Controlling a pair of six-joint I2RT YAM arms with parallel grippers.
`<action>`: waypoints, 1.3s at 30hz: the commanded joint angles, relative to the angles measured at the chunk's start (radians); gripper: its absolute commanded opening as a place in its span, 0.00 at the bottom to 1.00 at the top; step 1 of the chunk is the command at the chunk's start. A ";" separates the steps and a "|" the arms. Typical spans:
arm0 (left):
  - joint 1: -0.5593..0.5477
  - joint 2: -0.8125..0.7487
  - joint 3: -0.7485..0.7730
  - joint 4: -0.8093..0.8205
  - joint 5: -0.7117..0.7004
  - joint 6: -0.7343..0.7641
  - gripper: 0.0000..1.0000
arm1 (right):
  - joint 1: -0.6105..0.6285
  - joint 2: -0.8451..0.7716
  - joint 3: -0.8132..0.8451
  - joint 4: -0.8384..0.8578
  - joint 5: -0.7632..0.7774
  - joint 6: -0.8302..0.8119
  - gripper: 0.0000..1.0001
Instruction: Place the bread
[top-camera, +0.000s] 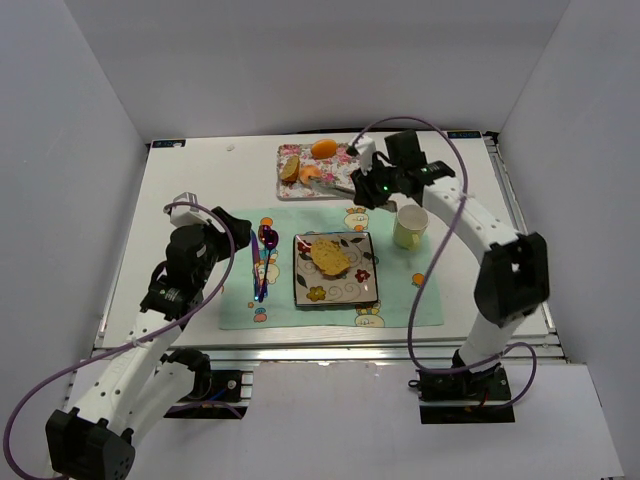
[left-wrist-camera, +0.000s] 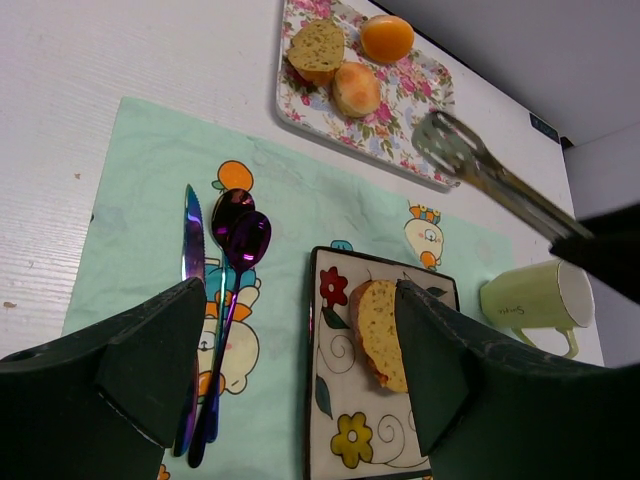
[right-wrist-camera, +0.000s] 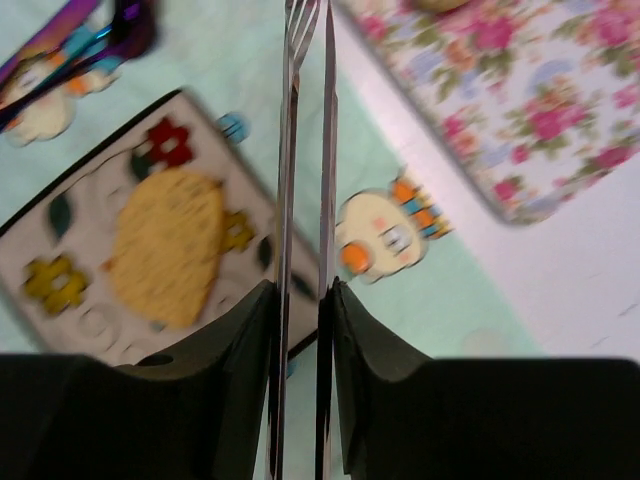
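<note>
Golden-tan bread (top-camera: 330, 257) lies flat on the square flowered plate (top-camera: 346, 291), toward its far half and inside the rim, so the placing looks done or nearly so. The right claw (top-camera: 361, 187) is clamped on a pair of metal tongs (left-wrist-camera: 482, 172), whose two arms stand almost together with nothing between them. Their tips hang above the surface between the plate and the floral tray (top-camera: 341, 163). The left claw (left-wrist-camera: 300, 330) hangs wide open and empty over the green placemat (top-camera: 240, 310), near the cutlery (top-camera: 262, 262).

The main risk is the long tongs. A low sweep could clip the tray's rim or catch the plate's edge and slide the slice off-centre. The green mug (top-camera: 409, 227) stands close under the right arm, and a careless swing there could tip it. Smooth metal may also twist in the grip.
</note>
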 joint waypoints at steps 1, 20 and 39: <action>0.000 -0.012 0.023 -0.004 -0.019 0.002 0.85 | 0.011 0.108 0.143 0.094 0.134 -0.010 0.34; 0.000 0.009 0.016 0.013 -0.023 -0.012 0.85 | 0.084 0.236 0.139 0.257 0.238 -0.281 0.48; 0.000 -0.009 0.010 0.012 -0.023 -0.018 0.85 | 0.116 0.294 0.122 0.304 0.326 -0.334 0.50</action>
